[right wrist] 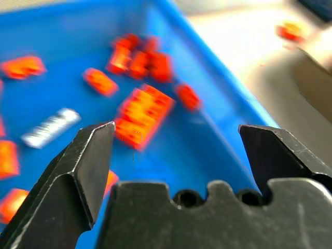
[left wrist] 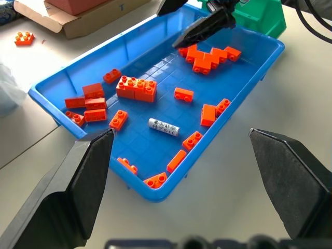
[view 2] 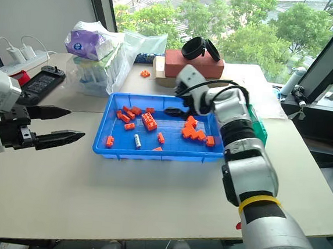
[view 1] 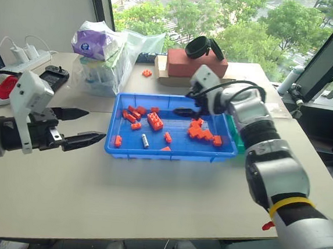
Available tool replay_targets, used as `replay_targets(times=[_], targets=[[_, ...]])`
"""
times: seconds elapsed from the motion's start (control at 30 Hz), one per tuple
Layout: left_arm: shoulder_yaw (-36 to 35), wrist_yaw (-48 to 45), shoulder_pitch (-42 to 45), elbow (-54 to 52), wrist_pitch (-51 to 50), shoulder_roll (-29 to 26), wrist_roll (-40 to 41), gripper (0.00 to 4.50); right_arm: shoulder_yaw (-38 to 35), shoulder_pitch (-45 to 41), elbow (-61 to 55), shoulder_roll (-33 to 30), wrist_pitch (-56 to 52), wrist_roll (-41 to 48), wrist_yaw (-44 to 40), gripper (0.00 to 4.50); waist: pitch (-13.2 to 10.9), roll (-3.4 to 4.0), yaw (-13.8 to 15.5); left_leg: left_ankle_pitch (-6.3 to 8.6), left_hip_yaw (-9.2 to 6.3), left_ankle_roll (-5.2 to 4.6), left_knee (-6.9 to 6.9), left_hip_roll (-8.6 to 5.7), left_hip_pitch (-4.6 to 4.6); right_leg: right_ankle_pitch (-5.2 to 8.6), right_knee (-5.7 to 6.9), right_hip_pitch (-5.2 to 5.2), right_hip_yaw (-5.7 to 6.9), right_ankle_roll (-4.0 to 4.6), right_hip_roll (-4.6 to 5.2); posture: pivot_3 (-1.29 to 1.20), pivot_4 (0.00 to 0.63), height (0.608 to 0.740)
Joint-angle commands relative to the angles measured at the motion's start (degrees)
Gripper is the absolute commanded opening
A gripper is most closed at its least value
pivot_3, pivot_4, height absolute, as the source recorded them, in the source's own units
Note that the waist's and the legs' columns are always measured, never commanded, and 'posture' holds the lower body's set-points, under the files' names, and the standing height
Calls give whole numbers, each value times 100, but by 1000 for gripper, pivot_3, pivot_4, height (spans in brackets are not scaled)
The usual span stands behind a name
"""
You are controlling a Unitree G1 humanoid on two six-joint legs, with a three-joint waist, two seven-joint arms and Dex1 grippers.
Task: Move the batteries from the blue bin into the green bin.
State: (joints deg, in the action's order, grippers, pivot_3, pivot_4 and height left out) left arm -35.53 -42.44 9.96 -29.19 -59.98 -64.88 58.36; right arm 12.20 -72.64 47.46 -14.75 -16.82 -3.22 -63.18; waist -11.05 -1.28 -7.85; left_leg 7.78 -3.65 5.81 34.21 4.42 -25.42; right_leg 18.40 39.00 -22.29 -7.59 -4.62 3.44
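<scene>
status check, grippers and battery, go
Both grippers open, empty: left beside blue bin, right over it. One battery inside. Orange bricks around it.

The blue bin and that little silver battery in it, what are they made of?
The blue bin looks like smooth, slightly shiny plastic, with a moulded rolled rim. The battery seems metal under a silvery printed wrapper, though that is hard to tell.

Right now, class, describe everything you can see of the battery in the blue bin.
The battery is one slim silver-grey cylinder with dark print on its side. It lies flat on the floor of the blue bin, near the middle, among loose orange bricks without touching any. No gripper holds it.
</scene>
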Motion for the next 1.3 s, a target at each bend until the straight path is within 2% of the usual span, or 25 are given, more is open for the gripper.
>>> replay_targets(times=[0.03,0.13,0.27,0.4,0.67,0.87,1.1,1.13,1.2,1.3], targets=[[-345,129,-120,-164,-77,-58,-27,4500,342,421,-880,78,-19,84,-509,4475,0,0,62,0,0,0,0,0,-2,0,-1,0,2,0,1,0,150,740],[-407,218,-162,-300,-111,-10,118,4500,391,533,-1073,323,-317,170,-463,4475,0,0,117,0,-2,1,3,0,-6,0,-2,-2,8,0,2,0,150,740],[-444,328,-173,-373,-151,17,165,4500,328,396,-666,763,-698,68,195,4475,0,0,101,-1,-2,3,3,5,-3,0,0,-4,15,1,1,0,150,740],[-441,446,-165,-419,-158,22,243,4500,323,236,-277,942,-847,-45,696,4475,0,0,104,-1,-3,3,1,12,0,-1,0,-5,28,4,-1,0,150,740],[-361,550,-217,-462,-60,60,216,4500,672,-43,388,1151,-717,-362,879,4475,0,0,88,-1,-3,3,1,12,-1,-2,-1,-6,30,5,-1,0,150,740],[-269,652,-193,-499,9,175,197,4500,602,-289,703,1415,-926,-305,814,4475,0,0,77,-1,-3,3,-1,15,0,-2,1,-8,34,6,-2,0,150,740],[-232,758,-196,-573,60,260,214,4500,673,-467,1430,1492,-648,-539,1013,4475,1,-2,95,-1,-4,3,-1,15,-1,-3,0,-6,40,8,-1,0,150,740],[-254,759,-211,-576,64,255,219,4500,703,-470,1528,1481,-612,-593,1038,3971,1,-2,94,-1,-4,4,-1,15,-1,-3,0,-6,40,9,-1,0,150,740],[-285,772,-237,-588,78,256,219,4500,727,-485,1717,1445,-519,-673,1073,3510,1,-2,93,-1,-4,4,-1,15,-1,-3,0,-7,40,9,-1,0,150,740],[-284,810,-265,-624,94,282,229,4500,764,-515,1931,1381,-378,-810,1146,2435,1,-2,86,-1,-4,3,-1,15,1,-3,0,-7,40,9,-1,0,150,740]])
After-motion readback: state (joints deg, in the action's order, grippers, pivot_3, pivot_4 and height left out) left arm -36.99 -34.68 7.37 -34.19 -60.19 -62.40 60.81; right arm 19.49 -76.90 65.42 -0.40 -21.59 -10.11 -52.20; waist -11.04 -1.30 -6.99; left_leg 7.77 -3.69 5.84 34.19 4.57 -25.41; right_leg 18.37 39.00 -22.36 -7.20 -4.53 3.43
